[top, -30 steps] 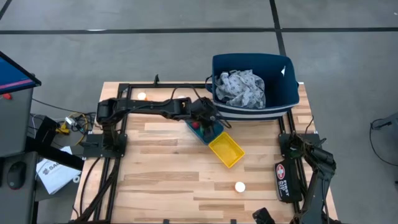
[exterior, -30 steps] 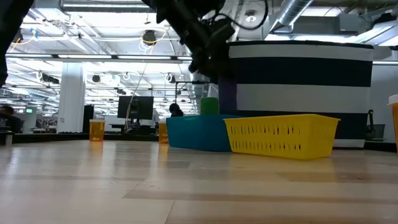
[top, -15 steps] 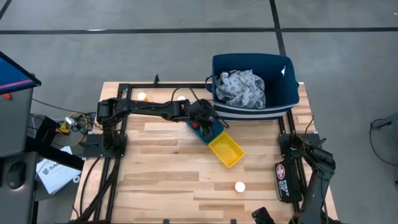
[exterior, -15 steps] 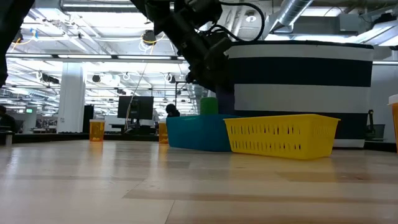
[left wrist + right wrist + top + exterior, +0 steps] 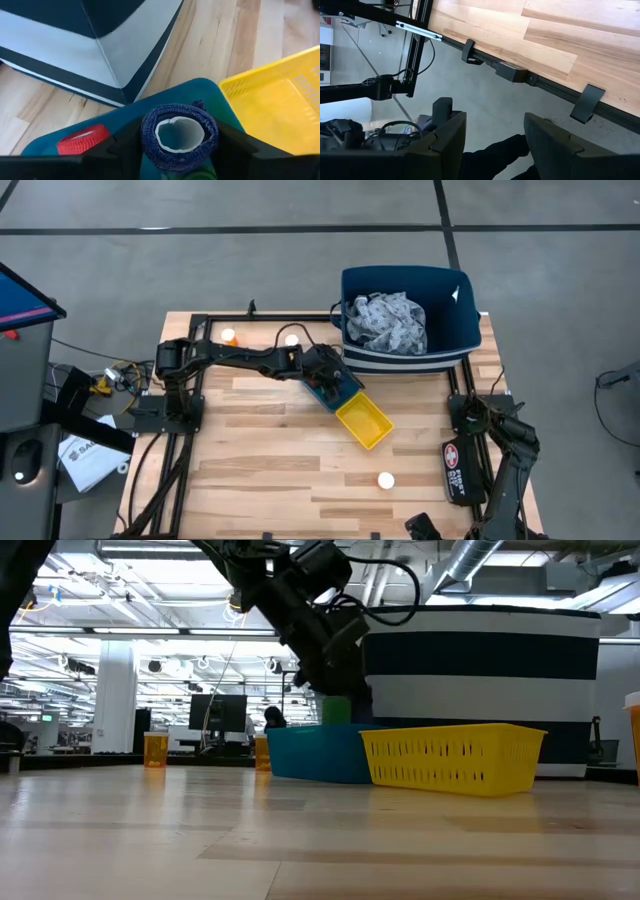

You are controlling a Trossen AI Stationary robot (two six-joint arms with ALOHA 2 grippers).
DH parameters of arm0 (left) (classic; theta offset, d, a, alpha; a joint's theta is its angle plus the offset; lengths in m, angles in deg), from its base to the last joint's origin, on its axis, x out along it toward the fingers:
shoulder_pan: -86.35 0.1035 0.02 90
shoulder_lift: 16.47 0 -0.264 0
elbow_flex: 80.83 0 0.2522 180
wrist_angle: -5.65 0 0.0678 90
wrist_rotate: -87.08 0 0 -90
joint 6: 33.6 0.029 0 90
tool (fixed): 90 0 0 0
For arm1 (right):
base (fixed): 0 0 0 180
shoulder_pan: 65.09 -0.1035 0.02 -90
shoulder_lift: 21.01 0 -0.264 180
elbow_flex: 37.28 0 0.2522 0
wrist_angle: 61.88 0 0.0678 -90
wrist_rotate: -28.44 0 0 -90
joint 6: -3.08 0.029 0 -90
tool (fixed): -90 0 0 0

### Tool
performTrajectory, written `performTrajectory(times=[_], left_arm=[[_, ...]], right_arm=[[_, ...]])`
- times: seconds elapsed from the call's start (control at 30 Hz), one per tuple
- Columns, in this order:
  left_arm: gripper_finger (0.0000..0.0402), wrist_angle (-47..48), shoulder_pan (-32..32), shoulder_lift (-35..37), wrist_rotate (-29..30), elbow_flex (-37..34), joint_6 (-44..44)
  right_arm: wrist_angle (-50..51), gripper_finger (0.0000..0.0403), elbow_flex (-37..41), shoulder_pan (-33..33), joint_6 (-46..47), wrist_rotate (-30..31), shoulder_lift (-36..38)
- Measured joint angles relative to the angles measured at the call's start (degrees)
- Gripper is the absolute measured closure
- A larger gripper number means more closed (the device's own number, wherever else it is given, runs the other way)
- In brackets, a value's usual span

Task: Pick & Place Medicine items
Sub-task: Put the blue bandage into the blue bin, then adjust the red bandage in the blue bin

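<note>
- Orange plastic pill bottle with a white cap [image 5: 229, 336]: upright near the far edge of the light wooden plank table [image 5: 260, 460], towards its left far corner.
- Second orange pill bottle [image 5: 291, 339]: upright along the same far edge, just beyond the left arm.
- Left gripper [image 5: 177, 139]: reaches in from the left side of the table and hangs over the teal-blue rectangular plastic tray [image 5: 343, 387]. Its two dark fingers are closed against a dark blue fabric-wrapped roll with a hollow pale core [image 5: 179, 112], one finger on each side.
- Red fabric-wrapped roll [image 5: 82, 140]: lies inside the teal-blue tray, beside the held roll.
- Green item [image 5: 336, 708]: stands in the same tray, its top showing above the rim; what kind of item it is cannot be told.
- Yellow perforated plastic tray [image 5: 363, 423]: touches the teal-blue tray end to end, on the side towards the near edge; the pair lies diagonally mid-table.
- Third white-capped pill bottle [image 5: 385, 479]: upright and alone near the near edge, well apart from both trays.
- Dark blue bin with a white band [image 5: 445, 345]: at the far right corner, holding a crumpled grey-blue patterned cloth [image 5: 385, 320].
- Black pouch with a red-and-white label [image 5: 457, 470]: flat along the right edge.
- Right gripper [image 5: 495, 122]: parked beyond the near right corner, fingers spread with nothing between them.
</note>
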Motion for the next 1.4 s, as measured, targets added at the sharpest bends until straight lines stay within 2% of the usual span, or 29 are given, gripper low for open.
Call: performTrajectory(times=[0.97,1.2,1.3,1.4], left_arm=[[0.0165,-4.7,2.28,0.07,-2.46,-0.92,-1.46],[0.0166,-6.06,2.8,2.77,-2.11,-0.83,-1.49],[0.0166,-4.03,3.39,5.1,-1.87,-0.83,-1.41],[0.0171,0.21,4.09,8.11,0.8,-0.83,-0.39]], right_arm=[[0.17,0.0207,0.0,0.36,-0.04,-0.16,0.0],[0.51,0.0207,0.0,0.44,-0.07,-0.17,0.0],[0.66,0.0207,0.0,0.42,-0.06,-0.4,0.0],[0.66,0.0207,0.0,0.42,-0.04,-0.59,-0.02]])
